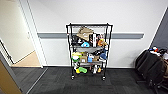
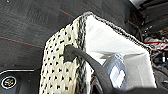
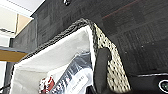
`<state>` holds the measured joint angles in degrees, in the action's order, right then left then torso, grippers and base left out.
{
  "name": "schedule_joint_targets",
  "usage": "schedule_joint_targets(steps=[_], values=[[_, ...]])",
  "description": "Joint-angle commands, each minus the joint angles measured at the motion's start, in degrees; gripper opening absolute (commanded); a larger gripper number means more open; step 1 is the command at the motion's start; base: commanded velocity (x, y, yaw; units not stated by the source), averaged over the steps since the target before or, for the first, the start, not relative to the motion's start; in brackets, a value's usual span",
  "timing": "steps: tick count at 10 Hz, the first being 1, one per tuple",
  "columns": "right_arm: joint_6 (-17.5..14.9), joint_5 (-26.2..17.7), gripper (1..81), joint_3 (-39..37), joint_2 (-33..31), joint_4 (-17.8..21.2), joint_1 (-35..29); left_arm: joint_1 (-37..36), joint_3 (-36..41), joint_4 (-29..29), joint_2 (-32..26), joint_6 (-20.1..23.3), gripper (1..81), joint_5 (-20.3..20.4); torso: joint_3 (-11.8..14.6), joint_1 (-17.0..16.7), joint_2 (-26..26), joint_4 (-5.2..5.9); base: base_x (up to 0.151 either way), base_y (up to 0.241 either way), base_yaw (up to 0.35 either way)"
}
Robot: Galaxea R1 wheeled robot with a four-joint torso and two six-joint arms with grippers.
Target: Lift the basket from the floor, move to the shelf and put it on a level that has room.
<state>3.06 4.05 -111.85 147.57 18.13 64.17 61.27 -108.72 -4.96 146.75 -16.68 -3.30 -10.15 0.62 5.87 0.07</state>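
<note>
Basket (image 2: 65, 72) seen close in both wrist views, raised off carpet floor (image 2: 22, 27); packaged items seen inside lining. Dark loop handle (image 3: 101, 67) seen at each end. Claw opening and grip cannot be told. Shelf (image 1: 88, 51) faced straight ahead against wall; top level (image 1: 88, 25) bare, lower tiers crowded. Risk judged: basket tipped if ends raised unevenly; rim snagged on post.
</note>
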Motion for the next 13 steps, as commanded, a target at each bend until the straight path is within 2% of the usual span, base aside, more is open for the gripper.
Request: schedule_joint_targets(steps=[1,6,13], values=[[0.5,-1.6,1.0,1.4,-1.1,-0.5,-5.2,-3.9,3.1,2.1,-1.8,0.4,1.0,3.0,0.0,0.0,0.0,0.00,0.000,0.000,0.000],[0.5,-1.4,1.0,1.4,-0.7,-0.5,-3.9,-3.9,2.7,2.1,-1.3,0.4,1.0,3.0,0.0,0.0,0.0,0.00,0.000,0.000,0.000],[0.5,-0.7,1.0,0.8,-0.1,-0.5,-3.3,-3.9,2.6,2.1,-1.3,0.4,1.0,3.0,0.0,-0.2,0.1,0.00,0.123,0.000,0.000]])
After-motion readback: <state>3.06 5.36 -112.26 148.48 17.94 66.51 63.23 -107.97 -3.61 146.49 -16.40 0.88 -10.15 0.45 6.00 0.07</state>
